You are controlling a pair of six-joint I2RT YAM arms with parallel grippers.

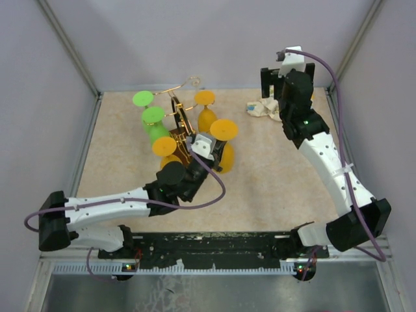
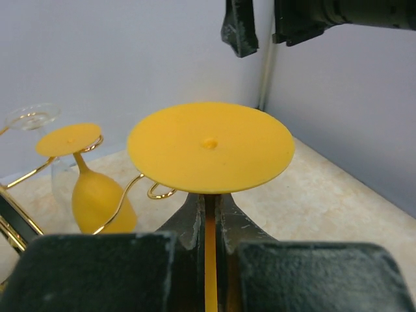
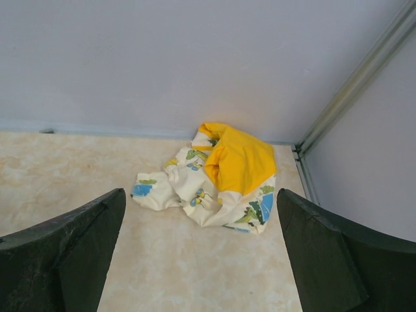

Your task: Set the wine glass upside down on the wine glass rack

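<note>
On the beige table, far left: gold wire wine glass rack, green goblets foot-up at it. Just beside the rack, left gripper clenched on the stem of an inverted orange wine glass. Right gripper spread wide over a crumpled cloth.

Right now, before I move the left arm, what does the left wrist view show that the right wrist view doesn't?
Only left wrist: the left gripper shut on the stem of an upside-down orange glass, a second orange glass hanging from the gold wire rack, and a clear glass at far left. Only right wrist: a crumpled yellow and printed cloth in the table's corner. Both: beige tabletop and pale walls.
</note>
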